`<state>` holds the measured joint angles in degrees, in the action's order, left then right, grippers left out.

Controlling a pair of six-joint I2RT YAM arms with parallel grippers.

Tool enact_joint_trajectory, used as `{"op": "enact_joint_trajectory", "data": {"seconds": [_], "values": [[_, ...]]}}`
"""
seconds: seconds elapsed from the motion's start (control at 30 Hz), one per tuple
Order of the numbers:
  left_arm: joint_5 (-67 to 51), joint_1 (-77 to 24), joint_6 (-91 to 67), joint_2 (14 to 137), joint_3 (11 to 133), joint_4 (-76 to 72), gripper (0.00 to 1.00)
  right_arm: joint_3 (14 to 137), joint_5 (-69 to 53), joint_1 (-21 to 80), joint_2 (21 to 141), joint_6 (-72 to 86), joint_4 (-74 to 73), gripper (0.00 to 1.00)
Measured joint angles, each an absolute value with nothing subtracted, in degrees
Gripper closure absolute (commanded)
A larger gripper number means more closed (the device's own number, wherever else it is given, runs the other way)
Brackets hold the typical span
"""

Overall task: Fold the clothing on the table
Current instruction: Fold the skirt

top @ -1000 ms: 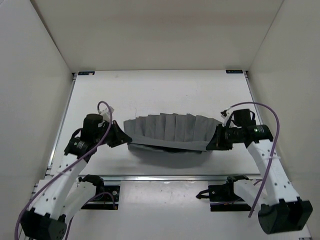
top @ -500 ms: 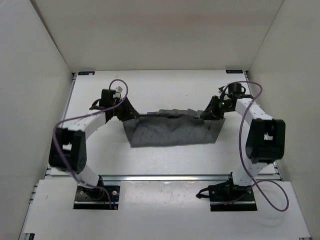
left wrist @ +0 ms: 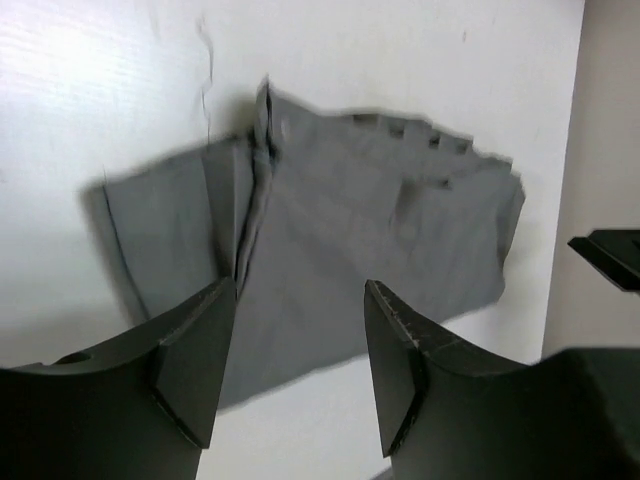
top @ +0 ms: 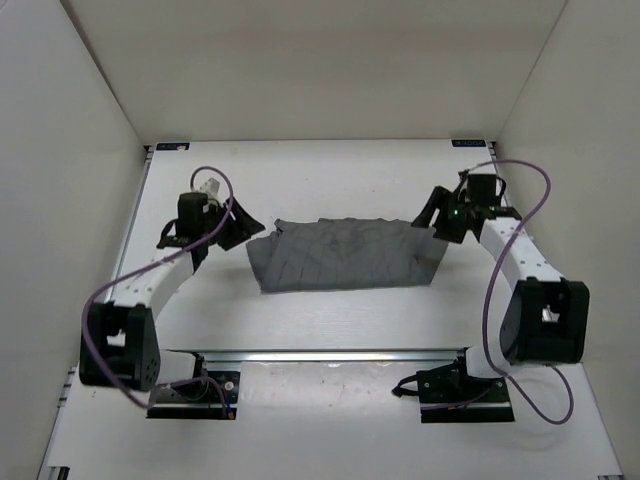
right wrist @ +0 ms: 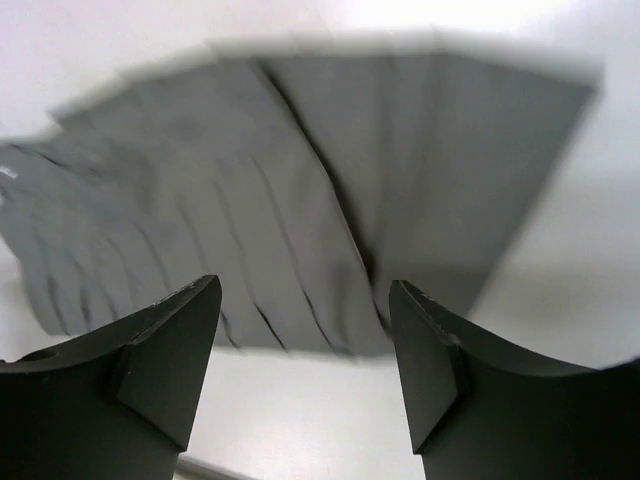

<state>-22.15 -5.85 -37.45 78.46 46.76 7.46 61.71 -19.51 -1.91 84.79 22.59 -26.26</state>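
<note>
— Looking down at what, exactly?

— At a dark grey pleated skirt [top: 345, 255], lying flat in the middle of the white worktop [top: 320, 175], doubled into a rough four-sided slab, wider than deep, with an almost straight near edge.

— Showing what texture?

— Showing soft, matte cloth, rumpling faintly on top. Seeing long straight pleats fanning across the skirt [right wrist: 300, 190] in the right wrist view, though blurring there. Seeing the skirt [left wrist: 340, 230] in the left wrist view bunching into one raised ridge near one end, with a stepped, saw-toothed pleat edge along its far side.

— And underneath?

— Looking smooth, matte and white, with a thin metal rail [top: 330, 353] glinting along the near edge and plain pale walls [top: 80, 120] on three sides.

— Sitting where against the jaws?

— Lying between the two pairs. Finding the left jaws just beside the skirt's left end, apart from the cloth. Finding the right jaws by its far right corner, also apart from the cloth.

— Gripping anything?

— Gripping nothing. Seeing the left jaws spread wide, with black wedge-shaped fingers [left wrist: 185, 360] framing the cloth lying beyond them. Seeing the right jaws spread just as wide, with fingers [right wrist: 165, 350] flanking a bare gap and the skirt showing past it.

— Noting anything else?

— Noting purple cables [top: 215, 175] looping off both white arms [top: 150, 285].
</note>
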Motion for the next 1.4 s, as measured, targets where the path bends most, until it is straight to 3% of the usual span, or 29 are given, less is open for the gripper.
{"op": "enact_joint_trajectory", "data": {"seconds": [0.3, 0.6, 1.0, 1.07, 1.13, 1.17, 1.2, 1.23, 1.27, 1.3, 1.33, 1.37, 1.4], "values": [[-15.99, -11.97, -39.77, 61.60, 27.27, 12.78, 0.34, 32.51, -14.09, 3.66, 69.65, 31.99, -26.44, 0.35], [-14.04, -15.53, -47.92, 59.37, 17.26, 7.81, 0.35, 26.59, -15.09, 0.21, 65.84, 39.18, -15.92, 0.34], [-9.21, -17.47, -54.33, 62.08, 15.59, -1.83, 0.36, 23.00, -15.90, -2.37, 65.91, 44.69, -5.76, 0.35], [-8.73, -17.61, -54.89, 63.22, 15.59, -3.22, 0.40, 22.70, -15.90, -2.46, 66.06, 45.12, -4.78, 0.35], [-8.27, -17.91, -55.55, 64.60, 15.59, -4.84, 0.53, 22.61, -15.92, -2.74, 66.59, 45.50, -3.73, 0.37], [-8.12, -18.09, -55.83, 65.43, 15.59, -5.54, 0.69, 22.52, -15.92, -2.81, 66.78, 45.82, -3.25, 0.38], [-7.92, -18.28, -56.12, 66.35, 15.59, -6.20, 0.84, 22.39, -15.84, -2.90, 66.92, 46.11, -2.72, 0.42], [-7.73, -18.39, -56.58, 67.13, 15.59, -6.81, 0.91, 22.17, -15.75, -3.01, 67.00, 46.30, -2.24, 0.45], [-7.66, -18.48, -56.62, 67.96, 15.53, -7.75, 1.00, 22.00, -15.75, -3.16, 67.16, 46.59, -2.00, 0.57], [-7.75, -18.55, -56.77, 68.77, 15.46, -8.60, 1.00, 21.85, -15.53, -3.22, 67.35, 46.57, -1.80, 0.81], [-7.84, -18.55, -56.71, 69.47, 15.44, -9.39, 1.00, 21.63, -15.20, -3.38, 67.72, 46.39, -1.87, 0.93], [-7.94, -18.55, -56.66, 69.97, 15.44, -10.07, 1.00, 21.37, -15.03, -3.66, 68.23, 46.35, -2.09, 1.00], [-8.03, -18.55, -56.69, 70.39, 15.44, -10.79, 1.00, 21.06, -15.16, -4.10, 68.71, 46.52, -2.55, 1.00]]}}
